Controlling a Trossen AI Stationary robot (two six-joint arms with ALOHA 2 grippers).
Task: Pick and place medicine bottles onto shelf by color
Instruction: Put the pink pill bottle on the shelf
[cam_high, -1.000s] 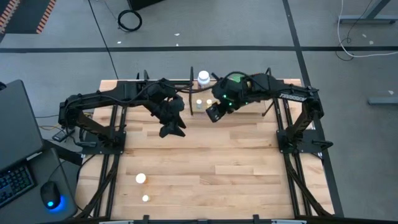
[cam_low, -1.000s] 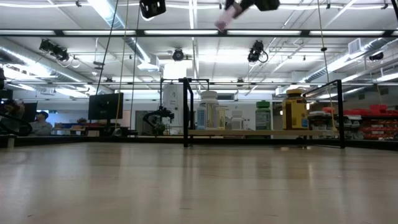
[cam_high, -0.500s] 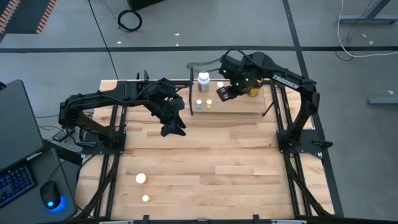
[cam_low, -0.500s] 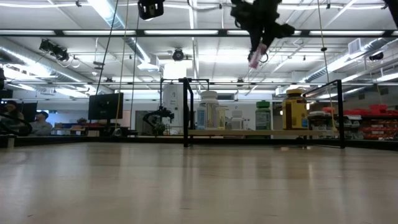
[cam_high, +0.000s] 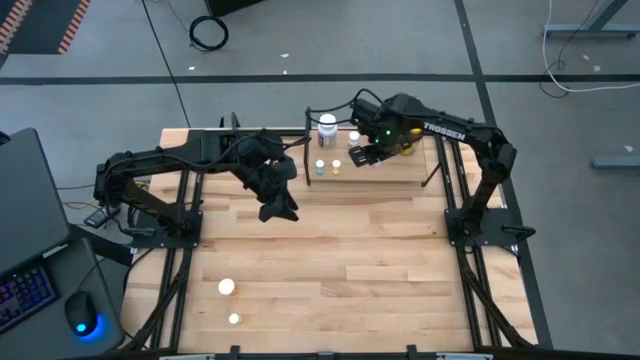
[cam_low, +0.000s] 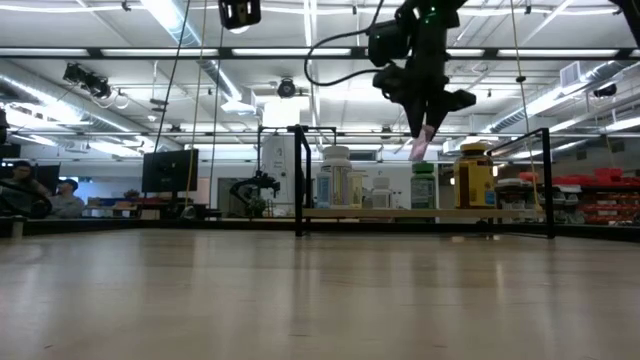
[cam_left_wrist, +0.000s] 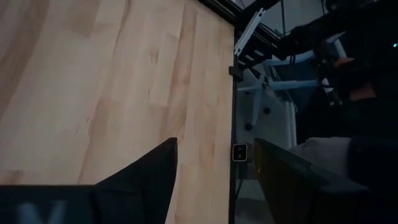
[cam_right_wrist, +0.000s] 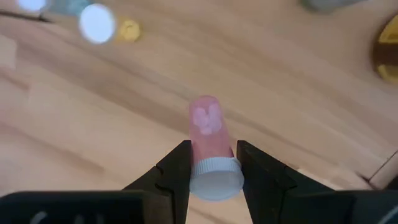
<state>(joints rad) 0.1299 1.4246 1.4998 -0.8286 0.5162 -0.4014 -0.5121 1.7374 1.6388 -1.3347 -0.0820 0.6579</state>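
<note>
We have the right gripper (cam_high: 362, 157) above the shelf (cam_high: 400, 172) at upper centre of the high view, its fingers (cam_right_wrist: 177, 169) clamped on a small pink bottle (cam_right_wrist: 207, 129) just by its white cap (cam_right_wrist: 216, 178), the pink body pointing away from the fingers and down toward the plank. In the low view the bottle (cam_low: 424, 144) hangs tilted, well clear of the shelf (cam_low: 420, 213), between the white bottle (cam_low: 336, 181) and the yellow bottle (cam_low: 474, 179). To set it well we should bring it upright before lowering (it tips off vertical now), pick a bare patch of plank clear of the tiny bottles (cam_high: 328, 166), and release only once the base sits flat. The left gripper (cam_high: 277, 208) waits over the table left of centre, its fingers (cam_left_wrist: 140, 180) partly apart on nothing. Two white-capped bottles (cam_high: 227, 287) stand at lower left.
</note>
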